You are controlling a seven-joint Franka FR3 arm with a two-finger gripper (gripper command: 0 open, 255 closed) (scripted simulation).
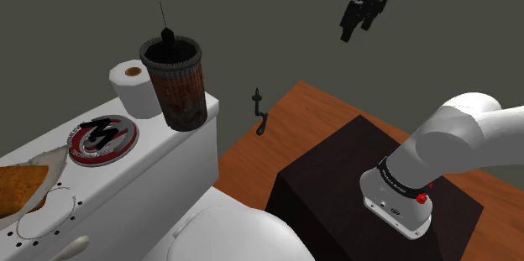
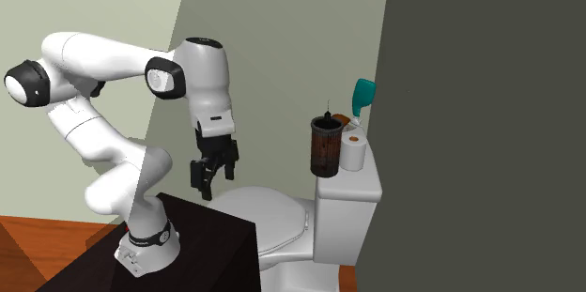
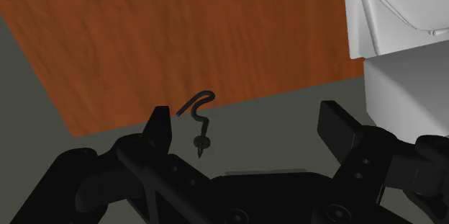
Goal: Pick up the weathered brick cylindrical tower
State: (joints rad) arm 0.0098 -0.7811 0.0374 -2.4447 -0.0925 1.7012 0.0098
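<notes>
The brick tower point(image 1: 175, 83) is standing upright on the toilet tank point(image 1: 170, 152), just beside a paper roll point(image 1: 133, 89). The claw point(image 1: 357, 28) is hanging well apart, gaping wide, holding nothing. Recommended: approaching clear of the roll, fingers straddling the tower's mid-body

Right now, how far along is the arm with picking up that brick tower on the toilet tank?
Done: nothing yet. The brick tower stands upright on the toilet tank, next to the paper roll.
In hand: the gripper hangs open and empty in the air, well away from the tower, with a small dark hook below it.
Left: move over the tank, close on the tower and lift it.
</notes>
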